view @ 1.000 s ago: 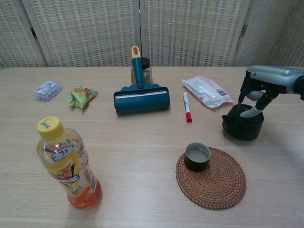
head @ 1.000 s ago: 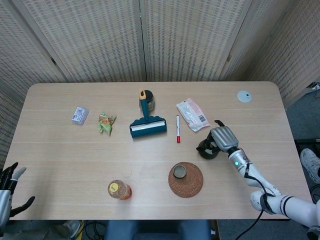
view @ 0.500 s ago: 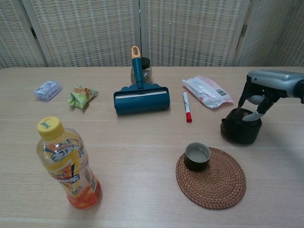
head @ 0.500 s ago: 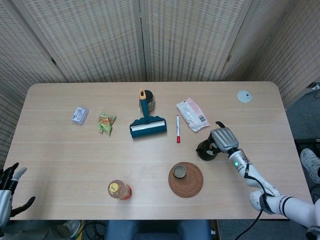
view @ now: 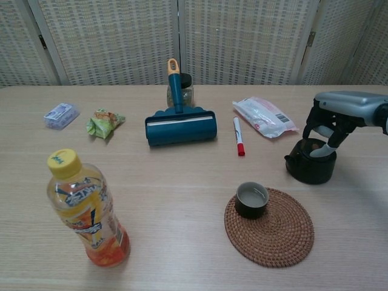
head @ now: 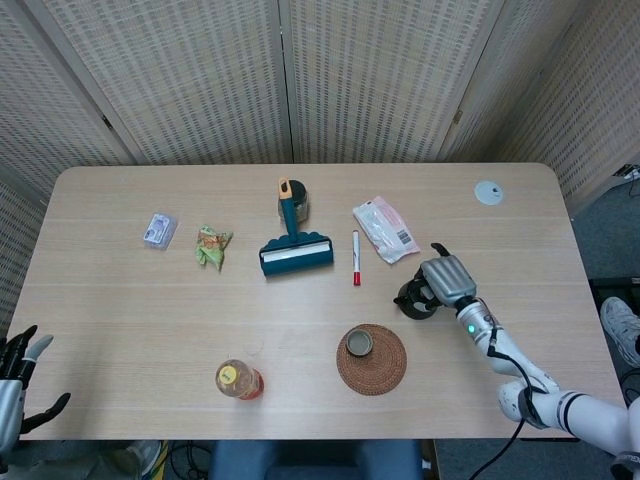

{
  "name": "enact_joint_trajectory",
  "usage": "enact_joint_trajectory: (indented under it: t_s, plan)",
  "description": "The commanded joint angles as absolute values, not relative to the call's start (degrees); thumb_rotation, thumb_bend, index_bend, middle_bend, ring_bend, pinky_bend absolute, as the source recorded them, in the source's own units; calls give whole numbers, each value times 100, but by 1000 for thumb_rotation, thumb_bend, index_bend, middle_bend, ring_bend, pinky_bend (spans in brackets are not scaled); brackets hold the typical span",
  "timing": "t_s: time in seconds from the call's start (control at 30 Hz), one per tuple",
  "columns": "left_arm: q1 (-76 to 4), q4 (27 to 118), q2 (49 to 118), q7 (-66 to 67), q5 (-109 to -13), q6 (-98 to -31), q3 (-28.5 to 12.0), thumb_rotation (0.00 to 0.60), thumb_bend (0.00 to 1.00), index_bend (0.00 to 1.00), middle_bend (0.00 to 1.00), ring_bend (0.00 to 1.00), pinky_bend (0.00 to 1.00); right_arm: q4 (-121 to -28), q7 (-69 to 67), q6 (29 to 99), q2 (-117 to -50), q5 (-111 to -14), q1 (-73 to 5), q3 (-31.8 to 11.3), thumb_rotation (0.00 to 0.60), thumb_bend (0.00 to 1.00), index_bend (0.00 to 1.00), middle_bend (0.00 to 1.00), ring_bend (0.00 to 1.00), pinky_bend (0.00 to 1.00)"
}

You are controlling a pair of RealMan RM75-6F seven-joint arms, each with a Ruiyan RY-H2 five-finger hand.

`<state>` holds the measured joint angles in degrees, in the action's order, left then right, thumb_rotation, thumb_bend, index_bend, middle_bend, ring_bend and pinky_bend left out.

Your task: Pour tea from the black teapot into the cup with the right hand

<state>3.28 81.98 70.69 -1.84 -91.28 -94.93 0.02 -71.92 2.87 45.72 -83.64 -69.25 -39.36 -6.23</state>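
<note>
The black teapot [head: 414,301] [view: 310,166] stands on the table right of centre. My right hand [head: 446,277] [view: 339,112] reaches over it from the right, with its fingers [view: 320,130] curled down onto the pot's top and handle, gripping it. The small dark cup [head: 359,343] [view: 251,199] sits on the left part of a round woven coaster [head: 385,370] [view: 282,239], to the front left of the teapot. My left hand [head: 17,384] hangs at the table's near left corner, fingers spread and holding nothing; only the head view shows it.
A red marker [view: 239,136] and a pink-white packet [view: 264,116] lie behind the teapot. A blue lint roller [view: 180,124] with a jar behind it is mid-table. An orange drink bottle [view: 85,209] stands front left. A green wrapper [view: 103,122] and a small blue pack [view: 60,114] lie far left.
My right hand's fingers have opened slightly on the teapot. The pot was lowered slightly, down onto the table.
</note>
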Motion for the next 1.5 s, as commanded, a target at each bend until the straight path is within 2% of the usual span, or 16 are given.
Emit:
enact_joint_trajectory:
  t_s: [0.03,0.2,0.4,0.5,0.67,0.77,0.87,1.0,1.07,1.13,1.2,1.3,1.4,1.5]
  plan:
    - [324,8199,7071,-183,-9129,-9487,4,600,183,149,52,79,0,-7212,343,4579,-8357,-6918,-3928,-614,557,85,828,766,632,73]
    - [321,8212,7062,-173,-9136,-9499,-1,600,183,149,53,79,0,-7254,444,4572,-8345,-6873,-3923,-620,556,77,751,692,546,68]
    - [330,8221,7049,-174,-9138,-9518,1,600,183,149,52,79,0,-7362,518,4607,-8294,-6851,-3910,-641,558,63,600,571,445,59]
    - [334,8227,7045,-181,-9138,-9523,3,600,184,149,53,79,0,-7456,563,4654,-8251,-6860,-3896,-648,557,52,501,482,369,44]
    - [337,8226,7040,-192,-9149,-9542,2,600,184,149,53,79,0,-7647,647,4756,-8172,-6860,-3866,-669,554,42,279,265,189,10]
    - [338,8230,7033,-196,-9151,-9551,-2,600,183,149,53,79,0,-7767,706,4846,-8113,-6879,-3839,-677,553,37,178,173,100,1]
    - [336,8236,7025,-199,-9154,-9557,-5,600,183,149,53,79,0,-7868,776,4957,-8060,-6903,-3805,-683,553,37,121,114,38,0]
    - [324,8245,7011,-201,-9157,-9554,-16,600,183,149,52,79,0,-7973,1103,5400,-8028,-6970,-3687,-705,553,36,117,124,31,0]
    - [313,8249,7003,-202,-9157,-9548,-23,600,183,149,52,80,0,-8041,1256,5708,-8033,-7044,-3595,-720,580,41,117,169,46,0]
    - [300,8255,6994,-202,-9158,-9543,-33,600,184,149,53,80,0,-8132,1464,6089,-8005,-7186,-3473,-706,600,67,124,238,122,0]
    - [281,8266,6984,-200,-9163,-9534,-46,600,183,149,52,79,0,-8270,1628,6422,-7940,-7298,-3336,-687,600,98,178,326,224,0]
    - [261,8275,6978,-202,-9167,-9521,-56,600,184,149,52,79,0,-8418,1742,6810,-7829,-7438,-3139,-649,600,110,278,428,300,4]
    - [246,8278,6973,-206,-9180,-9517,-59,600,183,149,52,79,0,-8647,1708,7141,-7635,-7547,-2880,-572,600,113,354,470,373,68]
    - [229,8295,6961,-204,-9179,-9494,-58,600,183,149,52,79,0,-8926,1690,7450,-7390,-7690,-2624,-468,600,113,385,491,416,208]
